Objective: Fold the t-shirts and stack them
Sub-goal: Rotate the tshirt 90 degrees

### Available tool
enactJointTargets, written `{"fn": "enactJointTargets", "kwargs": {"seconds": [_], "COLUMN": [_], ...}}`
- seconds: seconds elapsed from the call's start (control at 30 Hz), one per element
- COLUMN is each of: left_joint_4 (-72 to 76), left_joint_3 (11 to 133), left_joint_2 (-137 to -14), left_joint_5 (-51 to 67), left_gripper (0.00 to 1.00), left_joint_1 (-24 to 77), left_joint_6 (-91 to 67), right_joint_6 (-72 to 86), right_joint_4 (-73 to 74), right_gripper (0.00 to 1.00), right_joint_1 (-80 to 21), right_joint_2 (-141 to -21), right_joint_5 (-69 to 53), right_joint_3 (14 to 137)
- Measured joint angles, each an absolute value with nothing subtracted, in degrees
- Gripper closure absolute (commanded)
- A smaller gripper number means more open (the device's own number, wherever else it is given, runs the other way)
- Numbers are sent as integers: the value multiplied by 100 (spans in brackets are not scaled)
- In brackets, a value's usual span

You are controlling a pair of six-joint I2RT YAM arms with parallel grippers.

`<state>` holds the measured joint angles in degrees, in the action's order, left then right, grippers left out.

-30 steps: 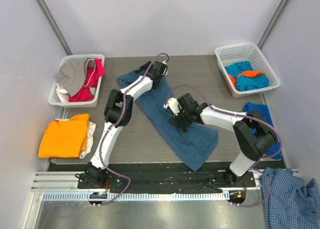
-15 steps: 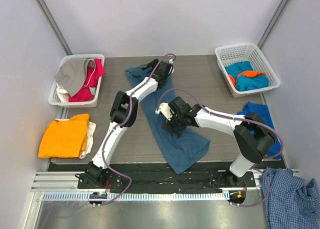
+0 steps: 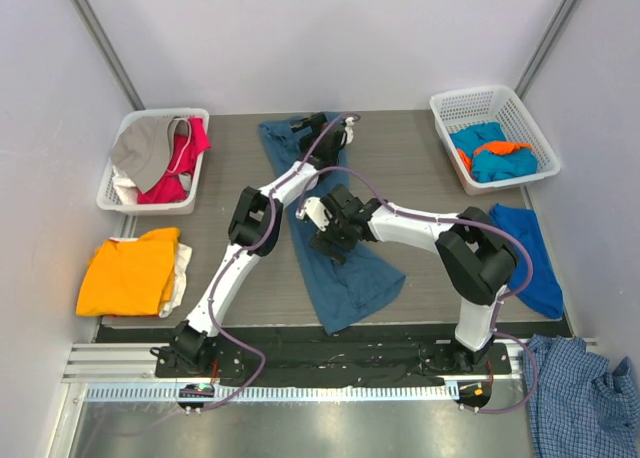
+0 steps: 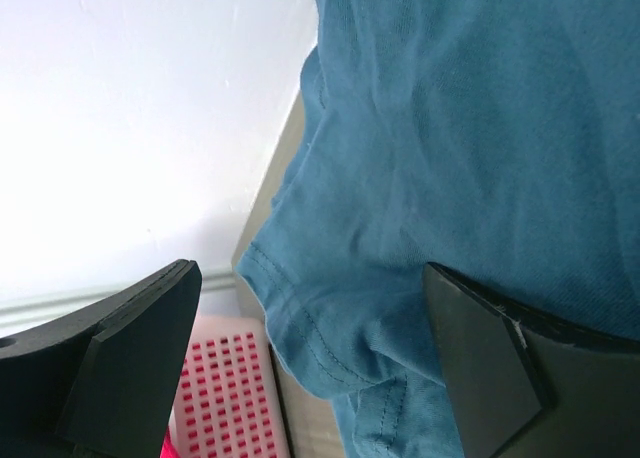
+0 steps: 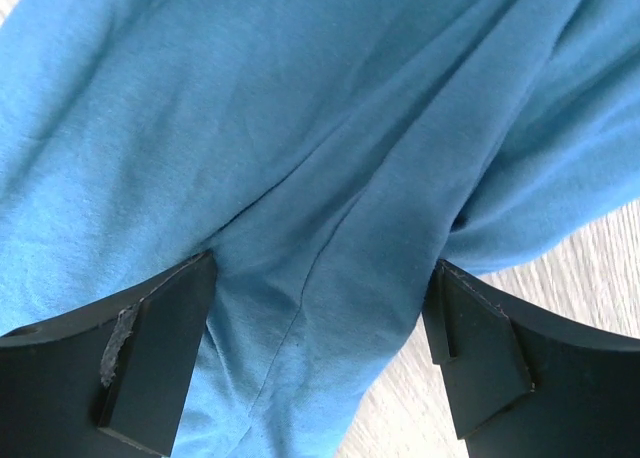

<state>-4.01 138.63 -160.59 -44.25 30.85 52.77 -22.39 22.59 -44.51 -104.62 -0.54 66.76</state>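
Left gripper [image 3: 318,130] and right gripper [image 3: 330,230] both stand wide open over the dark teal t-shirt [image 3: 350,283], clasping nothing. In the last second they have dragged it from a slant to nearly lengthwise on the table [image 3: 420,168], probably straightening it for folding.

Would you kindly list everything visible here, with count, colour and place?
teal tee: one, dark teal-blue, spread nearly straight from back to front across the table
orange tee: one, orange, folded, left of table
blue tee: one, bright blue, table's right edge
checked shirt: one, blue-and-white, near right corner
left basket: one, white, far left, holding grey cloth, red cloth
right basket: one, white, far right, holding turquoise cloth, orange cloth
table: one, dark wood-grain, centre
left arm: one, white-and-black, stretched far across
right arm: one, white-and-black, bent leftward
left tool: one, black, open, teal tee's far end
right tool: one, black, open, over its middle
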Motion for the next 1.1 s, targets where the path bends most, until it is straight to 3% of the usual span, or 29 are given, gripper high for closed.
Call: {"fn": "enactJointTargets", "kwargs": {"seconds": [0.67, 1.1], "left_joint_4": [2075, 2624], "left_joint_3": [13743, 13657], "left_joint_2": [-16507, -16564], "left_joint_5": [-2722, -2541], "left_gripper": [0, 0], "left_joint_1": [2934, 2908], "left_joint_6": [7037, 6938], "right_joint_6": [-2018, -1984], "right_joint_4": [2438, 2589], "right_gripper": [8, 8], "right_joint_1": [-4466, -4646], "right_joint_2": [-10916, -10899], "right_joint_5": [-187, -217], "right_joint_3": [7367, 7415]}}
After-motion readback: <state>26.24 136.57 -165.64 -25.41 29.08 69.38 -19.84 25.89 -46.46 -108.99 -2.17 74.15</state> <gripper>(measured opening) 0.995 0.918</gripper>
